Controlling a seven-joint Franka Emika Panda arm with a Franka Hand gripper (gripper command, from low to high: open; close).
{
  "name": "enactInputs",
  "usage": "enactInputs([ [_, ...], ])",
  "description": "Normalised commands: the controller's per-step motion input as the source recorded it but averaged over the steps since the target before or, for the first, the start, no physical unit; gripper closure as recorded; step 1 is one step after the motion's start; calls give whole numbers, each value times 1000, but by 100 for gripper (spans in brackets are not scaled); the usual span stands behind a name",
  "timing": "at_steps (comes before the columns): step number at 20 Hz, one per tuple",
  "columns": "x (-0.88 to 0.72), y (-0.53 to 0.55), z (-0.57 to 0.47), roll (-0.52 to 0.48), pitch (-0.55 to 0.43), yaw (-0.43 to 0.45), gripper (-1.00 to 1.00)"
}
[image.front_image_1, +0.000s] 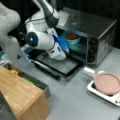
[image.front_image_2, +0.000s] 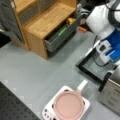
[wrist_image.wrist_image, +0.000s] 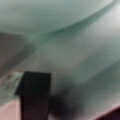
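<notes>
My gripper (image.front_image_1: 67, 50) reaches into the mouth of a silver toaster oven (image.front_image_1: 100, 30), just above its open glass door (image.front_image_1: 60, 65). It is right beside a teal bowl (image.front_image_1: 72, 40) holding something red (image.front_image_1: 71, 36) on the oven shelf. The wrist view is filled by the bowl's teal wall (wrist_image.wrist_image: 62, 15) at very close range, with one black finger (wrist_image.wrist_image: 33, 92) low on the left. In a front view the white and blue wrist (image.front_image_2: 112, 48) hangs over the door (image.front_image_2: 96, 66), and the fingertips are hidden.
A pink pan (image.front_image_1: 108, 83) (image.front_image_2: 68, 105) sits on a white hot plate (image.front_image_1: 100, 93) (image.front_image_2: 47, 111) near the oven. A wooden cabinet (image.front_image_1: 20, 92) (image.front_image_2: 47, 20) has an open grey drawer (image.front_image_2: 62, 35) holding yellow (image.front_image_2: 70, 21) and green (image.front_image_2: 60, 32) items.
</notes>
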Motion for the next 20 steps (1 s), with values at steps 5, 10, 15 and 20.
enactInputs([
  [5, -56, 62, -55, 5, -82, -49, 100],
  [10, -56, 62, -56, 5, -82, -49, 100],
  [15, -56, 62, -56, 5, -82, -49, 100],
  [20, -55, 48, -55, -27, -82, -31, 100],
])
